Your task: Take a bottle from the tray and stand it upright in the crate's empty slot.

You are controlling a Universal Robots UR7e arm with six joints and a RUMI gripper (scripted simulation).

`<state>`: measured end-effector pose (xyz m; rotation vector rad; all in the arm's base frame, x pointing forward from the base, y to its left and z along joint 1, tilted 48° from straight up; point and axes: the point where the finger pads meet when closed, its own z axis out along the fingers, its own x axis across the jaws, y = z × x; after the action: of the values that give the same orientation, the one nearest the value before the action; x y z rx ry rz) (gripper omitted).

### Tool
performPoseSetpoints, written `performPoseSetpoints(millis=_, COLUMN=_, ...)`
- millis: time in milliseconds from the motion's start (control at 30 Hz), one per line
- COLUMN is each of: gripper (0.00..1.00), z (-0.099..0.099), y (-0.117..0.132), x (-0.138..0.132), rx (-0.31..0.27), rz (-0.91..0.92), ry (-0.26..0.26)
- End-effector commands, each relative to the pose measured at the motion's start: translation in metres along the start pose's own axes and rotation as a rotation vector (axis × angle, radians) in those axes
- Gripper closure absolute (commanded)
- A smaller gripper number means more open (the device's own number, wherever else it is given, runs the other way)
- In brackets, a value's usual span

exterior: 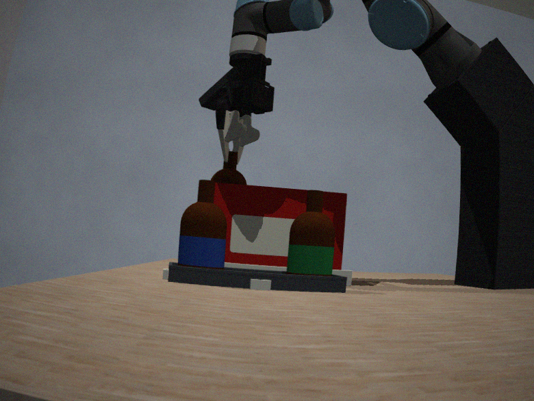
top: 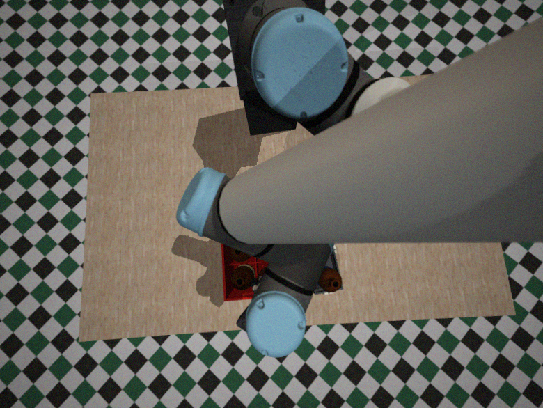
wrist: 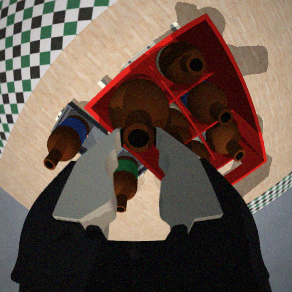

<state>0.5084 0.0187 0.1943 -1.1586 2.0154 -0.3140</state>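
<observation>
My gripper (wrist: 138, 129) is shut on the neck of a brown bottle (wrist: 135, 107) and holds it upright, its body partly down inside the red crate (wrist: 200, 95). In the side view the gripper (exterior: 232, 151) stands above the crate (exterior: 280, 224), and only the held bottle's shoulder and neck (exterior: 229, 172) show over the crate's left rim. Several other brown bottles stand in the crate's other slots. The dark tray (exterior: 257, 278) in front of the crate holds a blue-labelled bottle (exterior: 202, 233) and a green-labelled bottle (exterior: 311, 237), both upright. The overhead view is mostly blocked by the arm.
The arm's dark base (exterior: 491, 180) stands at the right rear of the wooden table. The arm's links (top: 372, 162) cover most of the crate (top: 239, 273) and tray from above. Checkered floor surrounds the table.
</observation>
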Motion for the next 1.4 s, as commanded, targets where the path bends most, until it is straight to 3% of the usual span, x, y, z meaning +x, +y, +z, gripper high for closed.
performPoseSetpoints(millis=0, gripper=1.0, z=0.007, y=-0.001, x=0.0, rx=0.002, rz=0.0, ry=0.0)
performPoseSetpoints(millis=567, gripper=1.0, z=0.018, y=-0.001, x=0.0, rx=0.002, rz=0.0, ry=0.0)
performPoseSetpoints(millis=1367, gripper=1.0, z=0.019, y=-0.001, x=0.0, rx=0.002, rz=0.0, ry=0.0)
